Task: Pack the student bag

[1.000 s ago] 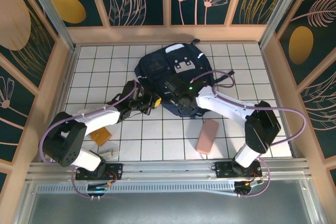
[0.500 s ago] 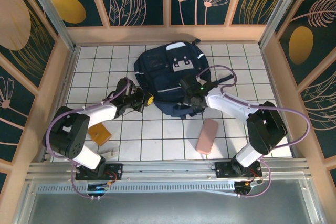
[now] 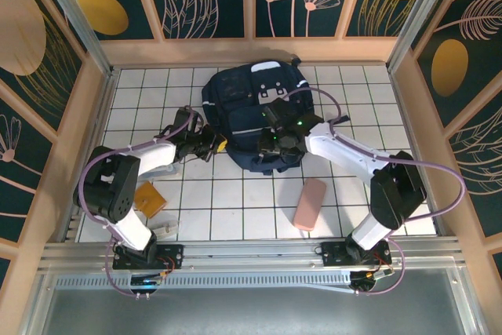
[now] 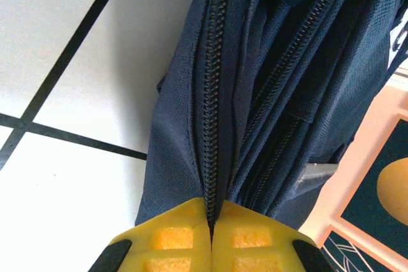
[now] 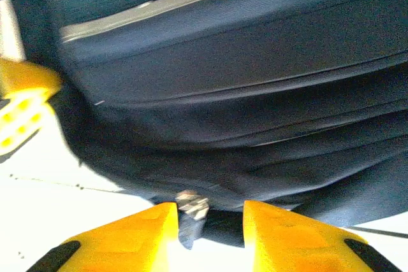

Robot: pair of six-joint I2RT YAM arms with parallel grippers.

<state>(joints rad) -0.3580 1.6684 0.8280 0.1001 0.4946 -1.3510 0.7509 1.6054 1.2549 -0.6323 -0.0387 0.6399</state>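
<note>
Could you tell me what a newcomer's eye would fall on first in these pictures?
The large navy student bag at the back-middle of the tiled table stands out first, both arms reaching to it. The left gripper is pinched shut on its zipper seam; the right gripper stands open around a small metal zipper pull.

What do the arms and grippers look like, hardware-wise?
Left arm and right arm: white shells, black joints, black bases, a lilac cable running along each. Left gripper and right gripper: yellow finger pads, black behind.
</note>
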